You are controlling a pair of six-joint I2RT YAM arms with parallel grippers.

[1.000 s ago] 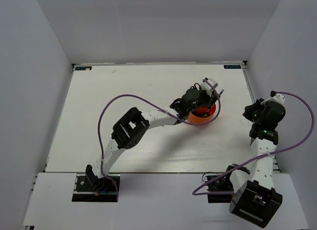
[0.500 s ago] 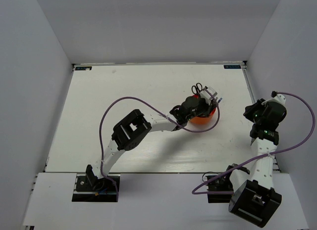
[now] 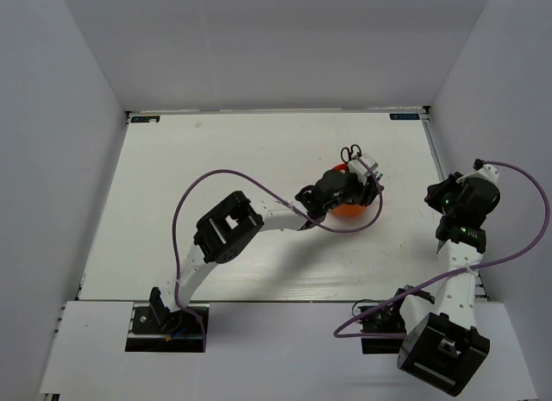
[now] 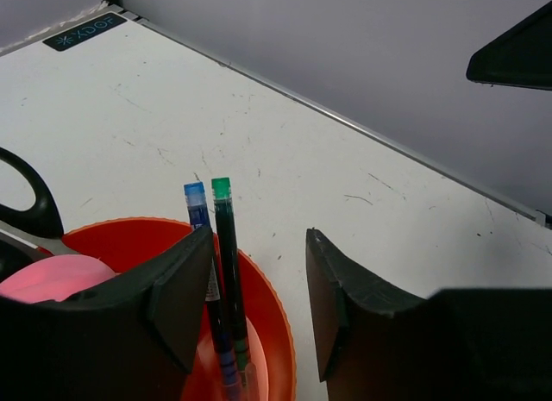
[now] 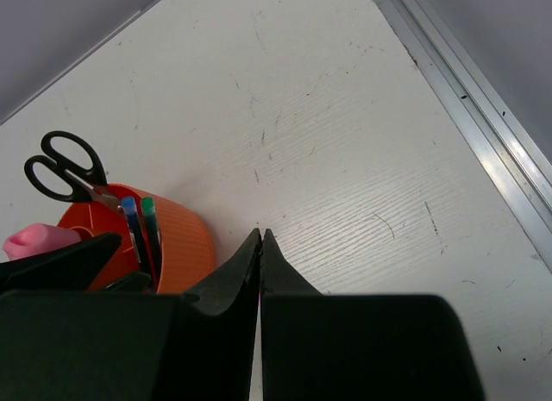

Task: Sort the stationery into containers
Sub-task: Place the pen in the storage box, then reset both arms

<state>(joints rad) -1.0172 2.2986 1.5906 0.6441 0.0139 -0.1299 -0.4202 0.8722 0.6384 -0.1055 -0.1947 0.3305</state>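
Most of the sorting looks done to me, judging from what the cameras give.

On the white table (image 3: 216,177) I find no loose stationery in the top view. The part under the left arm is hidden, so I cannot be sure of it.

The left gripper (image 4: 259,246) hangs over the far-right part of the table, directly above the container. Its two dark fingers stand well apart and nothing is pinched between them. The right gripper (image 5: 260,246) waits near the right edge of the table, apart from the container. Its fingers are pressed together and they hold nothing.

The round orange-red plastic cup (image 5: 177,237) stands upright, and all the items I can see are inside it. The black-handled scissors (image 4: 34,216) stand in it with the handle loops sticking out over the rim. Beside them a pink rounded cap (image 4: 52,278) shows inside the cup; I take it for the top of the glue tube, but its body is hidden. A thin blue-capped pen (image 4: 197,203) and a thin green-capped pen (image 4: 223,203) lean side by side against the cup wall, just beside the left finger and not gripped by it.

Highlighters and small pieces I cannot make out, so I cannot tell if they are in the cup. If they are, I think only the retreat of the left arm is left.
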